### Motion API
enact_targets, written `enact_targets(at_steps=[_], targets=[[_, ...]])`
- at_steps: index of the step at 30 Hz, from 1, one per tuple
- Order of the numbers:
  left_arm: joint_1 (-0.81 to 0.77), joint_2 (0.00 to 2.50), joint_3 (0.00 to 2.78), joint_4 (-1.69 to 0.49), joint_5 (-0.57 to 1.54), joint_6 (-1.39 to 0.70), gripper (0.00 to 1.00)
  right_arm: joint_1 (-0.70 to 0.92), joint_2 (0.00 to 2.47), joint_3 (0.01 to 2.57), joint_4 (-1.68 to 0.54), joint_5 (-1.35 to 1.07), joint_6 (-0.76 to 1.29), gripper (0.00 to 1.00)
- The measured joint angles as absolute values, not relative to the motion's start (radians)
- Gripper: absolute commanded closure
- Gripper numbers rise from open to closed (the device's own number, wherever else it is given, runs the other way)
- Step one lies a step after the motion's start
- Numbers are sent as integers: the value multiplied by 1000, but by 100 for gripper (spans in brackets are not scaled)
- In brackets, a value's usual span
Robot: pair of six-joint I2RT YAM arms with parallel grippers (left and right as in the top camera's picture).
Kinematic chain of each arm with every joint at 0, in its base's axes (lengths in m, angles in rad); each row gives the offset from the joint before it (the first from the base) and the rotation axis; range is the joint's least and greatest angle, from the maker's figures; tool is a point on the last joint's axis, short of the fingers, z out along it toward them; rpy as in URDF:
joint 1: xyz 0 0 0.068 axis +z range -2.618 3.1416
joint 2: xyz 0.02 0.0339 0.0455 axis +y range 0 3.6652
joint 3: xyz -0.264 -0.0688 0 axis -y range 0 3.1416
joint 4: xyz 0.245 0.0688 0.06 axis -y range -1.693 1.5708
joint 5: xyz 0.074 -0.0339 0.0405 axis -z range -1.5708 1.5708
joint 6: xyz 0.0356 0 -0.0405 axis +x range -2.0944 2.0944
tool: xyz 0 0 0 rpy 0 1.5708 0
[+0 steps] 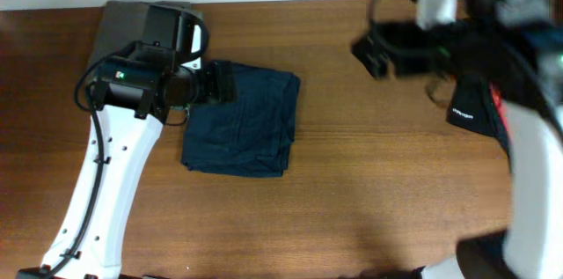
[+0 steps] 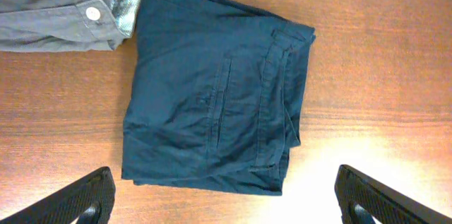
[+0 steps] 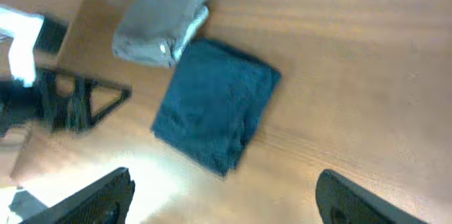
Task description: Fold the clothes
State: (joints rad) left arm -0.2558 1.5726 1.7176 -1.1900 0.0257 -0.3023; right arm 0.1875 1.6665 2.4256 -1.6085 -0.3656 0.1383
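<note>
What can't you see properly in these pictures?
Grey garment: the left wrist view cuts it off at the top and left edges; overhead, the left arm covers most of it.
Right arm: blurred overhead; its end cannot be made out there.
Black and red thing: overhead, partly under the right arm; unclear what it is.
Navy trousers: blurry in the right wrist view, no seams visible.

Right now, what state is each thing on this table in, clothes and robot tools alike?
Navy garment: folded, lying flat.
Grey garment: folded, beside the navy one's corner.
Left tool: open, empty, over the navy garment.
Right tool: open, empty.
Black lettered cloth: partly hidden, cannot tell.
</note>
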Motion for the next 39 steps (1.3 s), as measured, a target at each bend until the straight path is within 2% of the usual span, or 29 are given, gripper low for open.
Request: enact_targets(at_steps=[1, 5, 7, 19, 39], targets=[[-257, 1573, 1718, -1194, 26, -302, 1, 187, 1636, 2427, -1645, -352, 137, 9], [-259, 1573, 1718, -1204, 26, -302, 1, 193, 1523, 2381, -1692, -314, 135, 7], [-259, 1573, 1718, -1205, 26, -302, 1, 203, 1441, 2318, -1692, -305, 136, 1], [-259, 1573, 1718, -1207, 26, -302, 1, 211, 931, 1917, -1692, -195, 210, 1], [-259, 1573, 1718, -1207, 26, -302, 1, 211, 854, 1871, -1692, -172, 216, 1]])
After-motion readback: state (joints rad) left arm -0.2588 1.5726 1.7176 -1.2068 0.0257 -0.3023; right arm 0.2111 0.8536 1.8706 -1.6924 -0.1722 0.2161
